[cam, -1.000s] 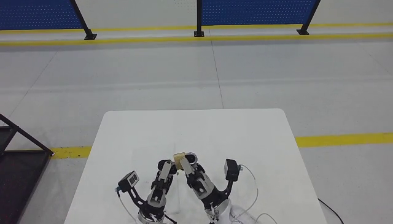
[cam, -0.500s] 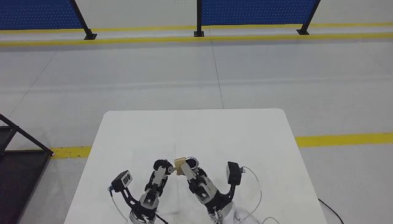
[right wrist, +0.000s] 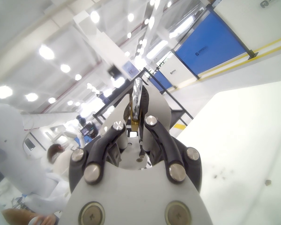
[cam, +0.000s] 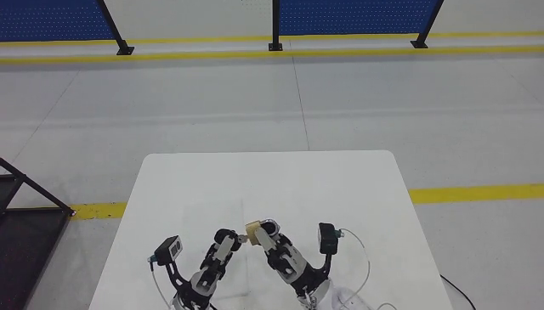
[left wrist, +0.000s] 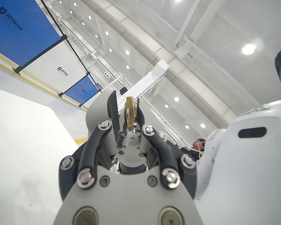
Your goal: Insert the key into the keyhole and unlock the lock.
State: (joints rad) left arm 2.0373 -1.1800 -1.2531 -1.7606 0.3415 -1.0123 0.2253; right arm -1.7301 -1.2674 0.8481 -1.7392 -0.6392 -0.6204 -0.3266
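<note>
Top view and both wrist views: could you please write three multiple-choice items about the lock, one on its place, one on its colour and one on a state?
1. Where is the lock?
A. At the far edge of the table
B. Between the tips of the two arms, over the near part of the table
C. On the floor

2. What colour is the body of the lock?
A. Brass yellow
B. Red
C. Black

3. The right jaws are:
A. wide open and empty
B. shut on the lock
C. shut on a cloth

Answers:
1 B, as the top view shows it where the two arms meet.
2 A, as its body shows yellow there.
3 B, as the right wrist view shows its shackle standing between them.
</note>
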